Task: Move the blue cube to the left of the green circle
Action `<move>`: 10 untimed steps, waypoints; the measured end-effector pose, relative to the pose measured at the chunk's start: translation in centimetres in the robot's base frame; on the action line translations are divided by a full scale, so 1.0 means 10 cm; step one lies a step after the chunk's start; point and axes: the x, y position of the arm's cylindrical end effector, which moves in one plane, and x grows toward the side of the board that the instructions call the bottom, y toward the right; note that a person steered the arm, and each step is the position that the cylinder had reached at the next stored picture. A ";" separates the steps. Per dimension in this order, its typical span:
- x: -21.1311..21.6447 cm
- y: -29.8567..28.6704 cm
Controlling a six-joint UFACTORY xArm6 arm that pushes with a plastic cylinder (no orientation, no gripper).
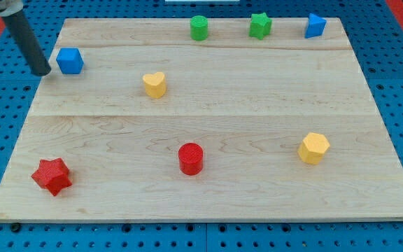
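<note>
Blue cube (69, 61): upper left of the frame, far from goal.
Green circle (199, 27): top centre; its left side unoccupied.
Rod tip (43, 71): bare, holding nothing, just left of the cube.
Progress: delivery not done; rightward push remains.

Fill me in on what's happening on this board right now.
A single robot arm ending in a dark rod is working on the wooden board. My tip sits just to the view's left of the blue cube, near the board's upper left corner. The green circle stands well off toward the view's right along the top edge, so the cube is not yet beside it. The other blocks lie apart from the tip.
</note>
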 end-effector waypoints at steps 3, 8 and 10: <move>-0.05 1.03; -0.69 1.46; -0.71 1.45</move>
